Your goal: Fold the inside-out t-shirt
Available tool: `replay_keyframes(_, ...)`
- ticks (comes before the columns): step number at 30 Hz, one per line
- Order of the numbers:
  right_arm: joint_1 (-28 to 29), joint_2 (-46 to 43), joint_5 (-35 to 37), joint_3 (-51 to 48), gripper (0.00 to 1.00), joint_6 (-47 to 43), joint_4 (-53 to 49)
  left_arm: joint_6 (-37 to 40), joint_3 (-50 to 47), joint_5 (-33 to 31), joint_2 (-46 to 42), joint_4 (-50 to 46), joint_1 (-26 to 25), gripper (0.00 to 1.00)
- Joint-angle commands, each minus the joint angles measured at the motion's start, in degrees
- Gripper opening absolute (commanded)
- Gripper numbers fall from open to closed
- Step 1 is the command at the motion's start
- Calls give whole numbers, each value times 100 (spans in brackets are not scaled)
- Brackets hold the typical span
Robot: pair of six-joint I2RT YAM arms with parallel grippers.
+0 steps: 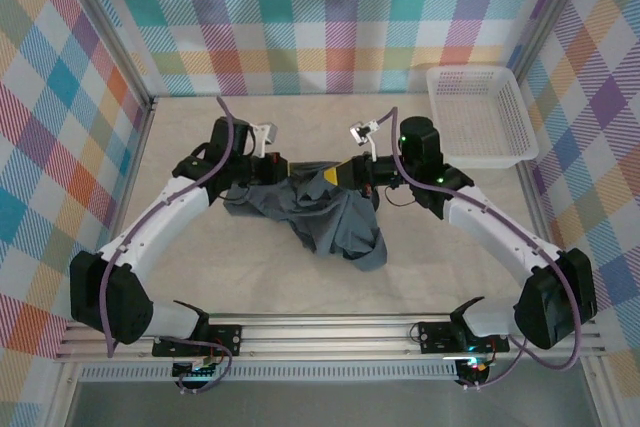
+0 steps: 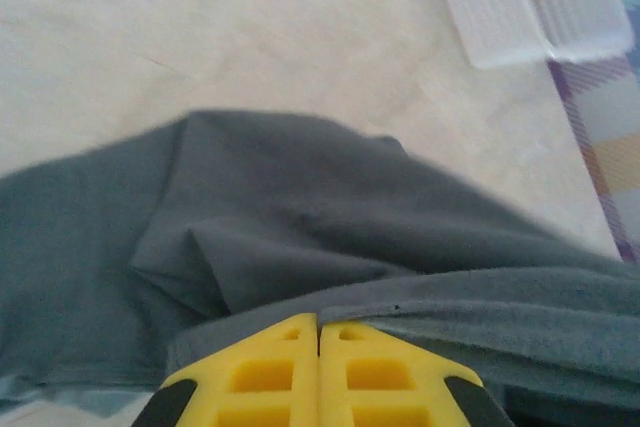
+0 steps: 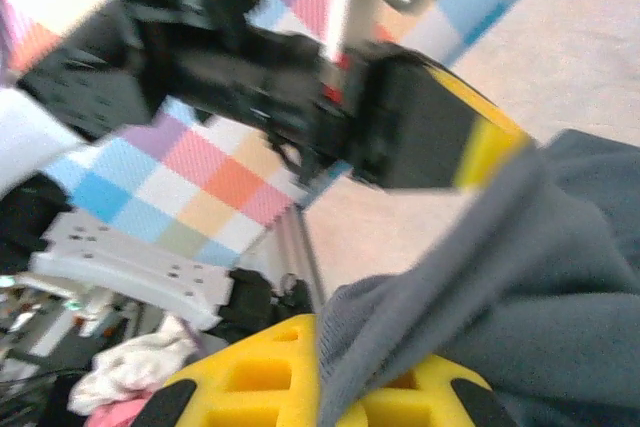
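Note:
The inside-out t-shirt point(image 1: 325, 219) is a dark slate-grey bundle hanging at the middle of the table, its upper edge stretched between my two grippers. My left gripper point(image 1: 289, 168) is shut on that edge; in the left wrist view its yellow fingers point(image 2: 318, 321) meet with the hem of the t-shirt point(image 2: 300, 217) at their tips. My right gripper point(image 1: 331, 175) faces it a short way to the right, shut on the t-shirt. In the right wrist view the grey fabric point(image 3: 540, 277) runs between the tips of my right gripper point(image 3: 322, 325), with the left gripper point(image 3: 480, 137) just beyond.
A white mesh basket point(image 1: 478, 115) stands at the back right of the table, also seen as the basket point(image 2: 530, 2) in the left wrist view. Plaid walls enclose the beige table point(image 1: 300, 127) on three sides. A metal rail point(image 1: 330, 332) runs along the near edge.

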Motion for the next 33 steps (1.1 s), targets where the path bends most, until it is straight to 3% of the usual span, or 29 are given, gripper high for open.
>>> replay_keyframes(1,-87,-190,-722,-12,0,640,814,25,-216,-353,-249,208,185,23)
replay_keyframes(4,-250,-66,-313,-70,0,628,667,-52,-382,-596,-758,26,176,40)
replay_keyframes(6,-375,35,-102,-86,0,696,651,-350,-616,-685,-1209,-66,122,46)
replay_keyframes(8,-446,141,-1,-86,0,754,680,-1037,-969,-684,-1674,19,38,47)
replay_keyframes(12,-460,407,-235,125,0,743,635,-2798,-1931,-64,-2153,1302,-411,43)
replay_keyframes(15,-458,534,-369,246,0,845,587,-3612,-2172,148,-1773,2295,-801,43)
replay_keyframes(17,-460,555,-415,258,0,895,586,-3598,-2025,220,-1369,2615,-1004,46)
replay_keyframes(22,-451,505,-446,215,0,835,415,-3549,-1748,-168,-475,2771,-1087,65)
replay_keyframes(24,-452,462,-439,178,0,827,360,-3544,-1680,-396,-200,2746,-1092,65)
replay_keyframes(26,-453,397,-387,98,0,909,460,-3598,-1637,-429,62,2850,-1085,57)
replay_keyframes(29,-461,271,-286,25,0,916,410,-3732,-1650,-291,188,3288,-1061,9)
replay_keyframes(30,-487,215,-244,-29,0,893,364,-3732,-1611,-267,115,3301,-1014,0)
replay_keyframes(33,-849,116,-405,-343,0,997,294,-4000,-1677,-23,-462,3625,-628,0)
